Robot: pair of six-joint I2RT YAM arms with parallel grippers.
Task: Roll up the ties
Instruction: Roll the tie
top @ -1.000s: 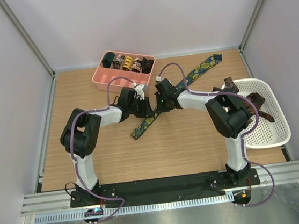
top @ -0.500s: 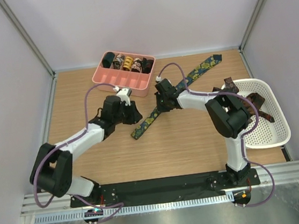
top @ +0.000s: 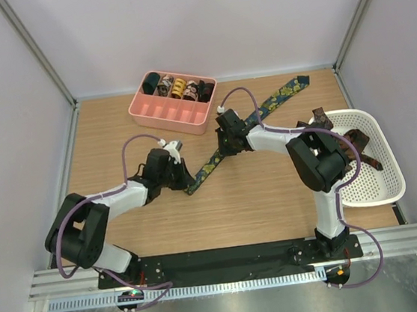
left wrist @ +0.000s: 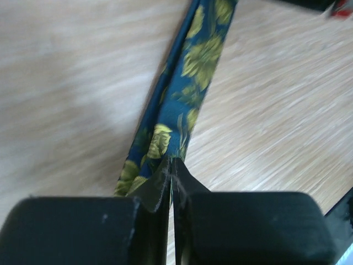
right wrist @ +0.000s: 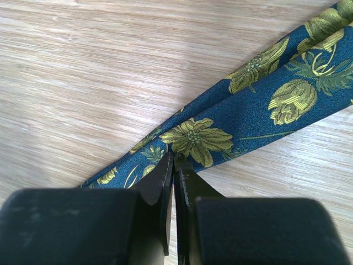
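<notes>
Top external view: left hand (top: pixel 187 178) shut and empty just above the tie's lower-left end, probably to start rolling; right hand (top: pixel 219 152) shut, tips pressing mid-length, probably anchoring it.

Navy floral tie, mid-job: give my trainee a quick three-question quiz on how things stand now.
1. True or false: the navy floral tie is already coiled.
2. The left gripper sits at the tie's: A) near end B) middle C) far tip.
3. Fill in: the brown ties wait in the white ____.

Key: 1 false, it lies stretched out on the table; 2 A; 3 basket.
</notes>
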